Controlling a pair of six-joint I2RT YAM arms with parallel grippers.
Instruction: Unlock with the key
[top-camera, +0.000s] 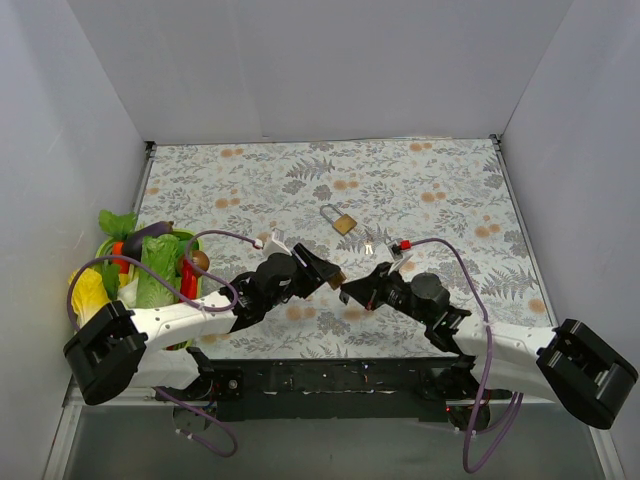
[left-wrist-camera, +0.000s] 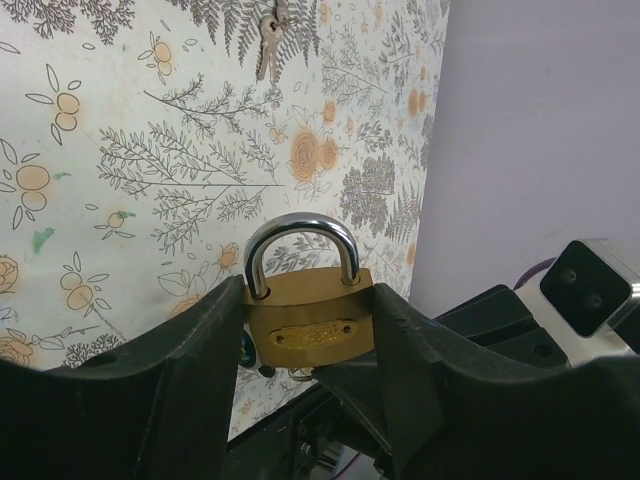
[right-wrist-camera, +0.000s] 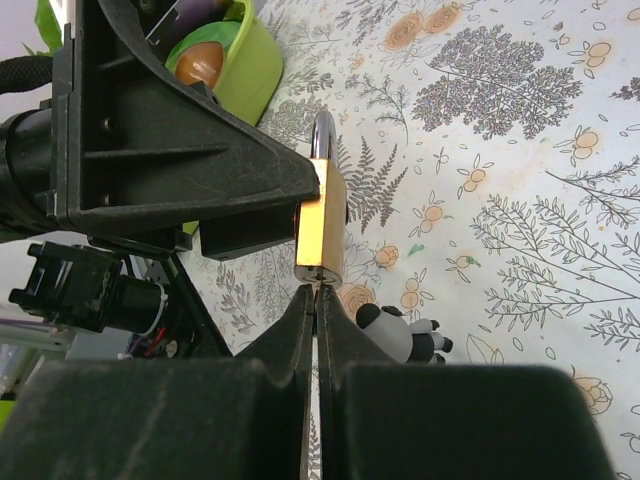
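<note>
My left gripper (top-camera: 333, 277) is shut on a brass padlock (left-wrist-camera: 308, 318) with a steel shackle and holds it upright above the table, one finger on each side of its body. My right gripper (right-wrist-camera: 316, 300) is shut on a thin key whose tip (right-wrist-camera: 318, 286) sits at the keyhole in the padlock's underside (right-wrist-camera: 322, 225). Most of the key is hidden between the fingers. A small panda charm (right-wrist-camera: 395, 335) hangs beside the right fingers. In the top view the two grippers meet at the table's near middle, the right gripper (top-camera: 347, 289) just below the padlock (top-camera: 337, 279).
A second brass padlock (top-camera: 340, 219) lies on the floral cloth further back, with a loose bunch of keys (top-camera: 368, 246) near it, which also shows in the left wrist view (left-wrist-camera: 270, 45). A green bowl (top-camera: 190, 262) of toy vegetables stands at the left. White walls enclose the table.
</note>
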